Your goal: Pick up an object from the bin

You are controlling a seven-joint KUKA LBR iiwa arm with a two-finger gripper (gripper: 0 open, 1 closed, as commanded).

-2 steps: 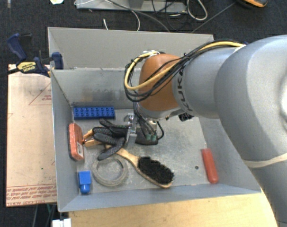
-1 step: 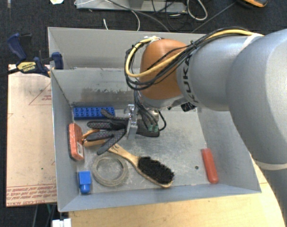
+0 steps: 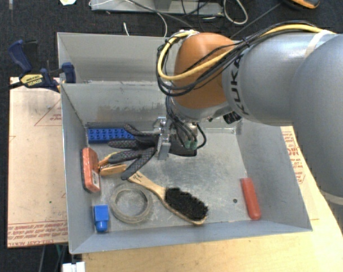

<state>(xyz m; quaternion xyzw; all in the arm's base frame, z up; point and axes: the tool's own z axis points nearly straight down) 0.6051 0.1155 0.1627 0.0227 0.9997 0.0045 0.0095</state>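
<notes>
Half-hidden under the arm's orange cover (image 3: 200, 67), the gripper (image 3: 164, 143) hangs at one dark knitted glove just above the single wooden brush (image 3: 174, 200). Whether it grips cannot be told. One tape ring (image 3: 131, 204) lies beside the brush.

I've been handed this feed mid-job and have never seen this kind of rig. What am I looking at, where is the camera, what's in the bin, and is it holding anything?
One camera looks down on a grey metal bin from above and a little to one side. The big grey robot arm with the orange cover reaches in from the right. At its tip is the gripper, down beside a dark knitted glove. Nearby lie a blue toy brick and a wooden brush. Further off are a tape ring, a reddish block, a small blue block and a red stick. Whether it holds anything, I cannot tell.
</notes>
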